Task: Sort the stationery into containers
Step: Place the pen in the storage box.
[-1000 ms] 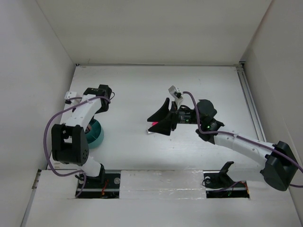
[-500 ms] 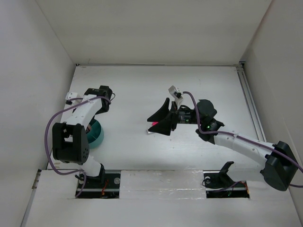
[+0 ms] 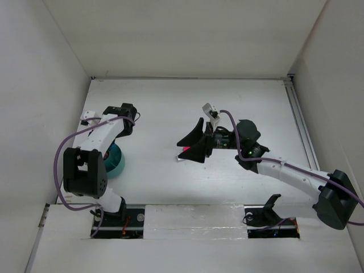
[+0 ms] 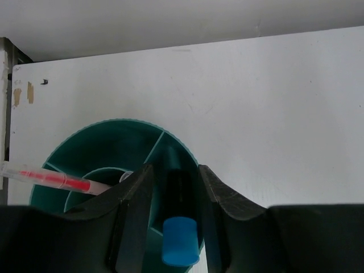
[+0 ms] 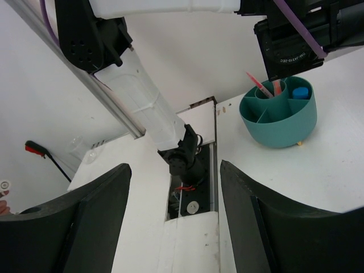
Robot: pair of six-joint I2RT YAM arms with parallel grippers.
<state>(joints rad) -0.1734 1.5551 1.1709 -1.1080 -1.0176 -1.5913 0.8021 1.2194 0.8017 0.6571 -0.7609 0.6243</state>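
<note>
L gripper (image 4: 175, 170) hangs over the teal cup (image 4: 85, 136), fingers either side of the blue-capped pen (image 4: 180, 239). Pen stands cap-up in one compartment of the cup. A sliver of teal shows btwn barrel and each finger, so jaws look let go, not pinching. A clear pen w/ red ink (image 4: 54, 180) leans in another part of the cup, its end sticking out over the rim. Cup sits on the white table (image 4: 273, 114), near the table's L edge in top view.

R gripper (image 5: 173, 168) is spread wide w/ nothing btwn fingers, high over mid-table. A small pink item (image 3: 183, 149) lies on the table, just beside its fingertips in top view; too small to say which piece.

Handling, my guess: pens are light, stiff, smooth plastic, prob slippery, so pinch mid-barrel across the width, not the cap. Cup looks light and could tip or slide if a finger catches the rim or the leaning pen. Pink item lies flat, so it needs a low pinch at table level.
</note>
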